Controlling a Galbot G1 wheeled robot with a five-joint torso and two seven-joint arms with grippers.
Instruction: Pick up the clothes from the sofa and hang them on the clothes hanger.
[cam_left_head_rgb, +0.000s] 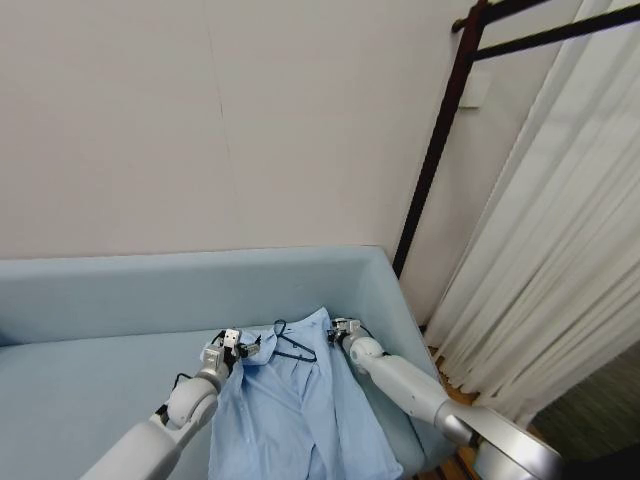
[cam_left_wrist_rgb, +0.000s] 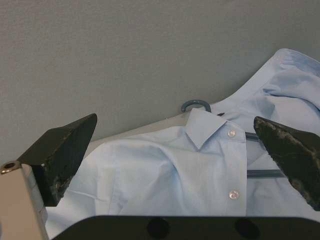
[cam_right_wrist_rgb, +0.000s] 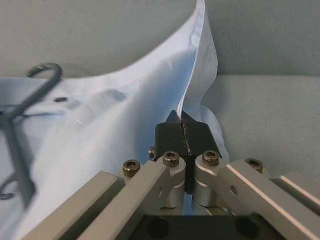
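A light blue button shirt lies spread on the pale blue sofa, with a dark hanger inside its collar. My left gripper hovers at the shirt's left shoulder; in the left wrist view its fingers stand wide open over the collar and hanger hook. My right gripper is at the shirt's right shoulder, and in the right wrist view it is shut on a raised fold of the shirt's edge. The hanger lies beside it.
A dark clothes rack stands behind the sofa's right end against the white wall. White curtains hang to the right. The sofa seat left of the shirt is bare.
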